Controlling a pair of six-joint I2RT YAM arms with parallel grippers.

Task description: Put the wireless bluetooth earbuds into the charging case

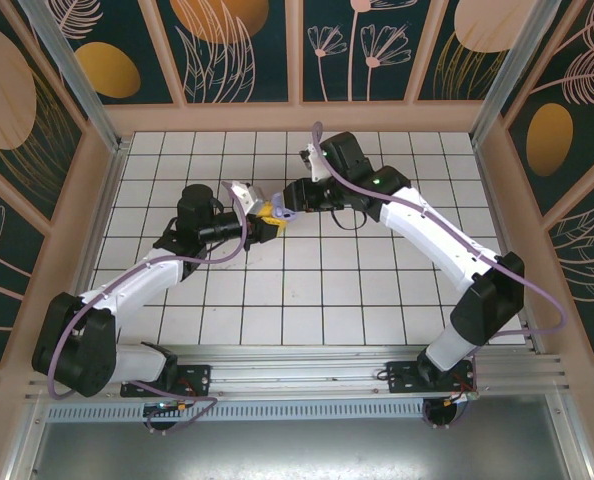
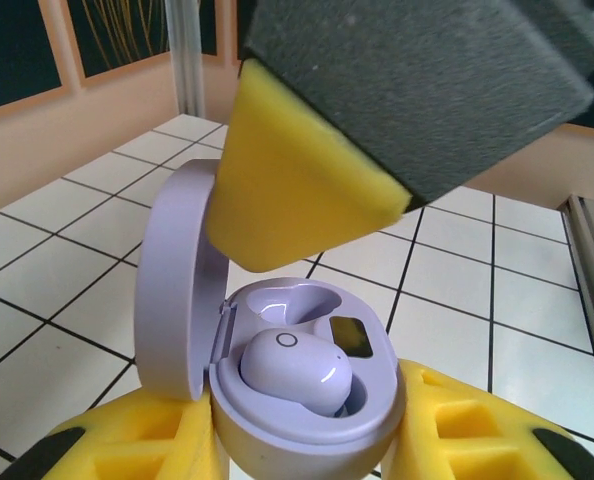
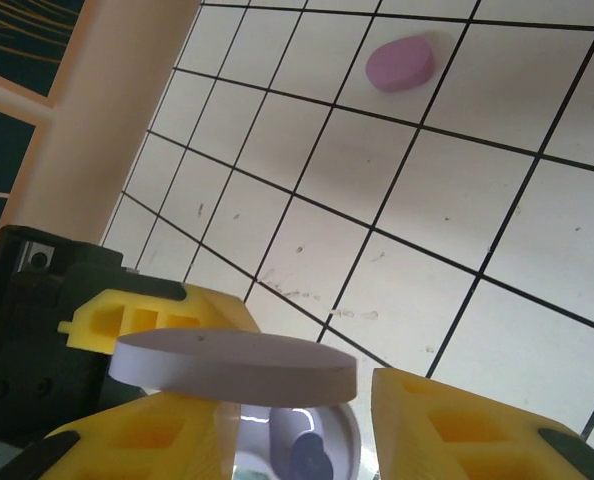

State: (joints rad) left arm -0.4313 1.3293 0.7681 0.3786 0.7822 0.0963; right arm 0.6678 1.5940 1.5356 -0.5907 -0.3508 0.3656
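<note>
Left claw (image 2: 302,445) clenched on open charging case (image 2: 307,300), right claw (image 3: 299,430) parted above lid (image 3: 232,368) edge

Open lilac charging case (image 2: 307,440), lid (image 2: 172,290) raised, holds one glossy lilac earbud (image 2: 295,368) in its near socket.

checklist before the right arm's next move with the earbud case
1. lilac oval plastic charging case held in left pincer: ok
2. case lid swung open: ok
3. one lilac plastic earbud seated in case: ok
4. other socket filled: not ok, looks empty
5. right pincer carrying second earbud: not ok, fingers apart, nothing between
6. purple oval piece on the white tiles is that earbud: cannot tell
</note>
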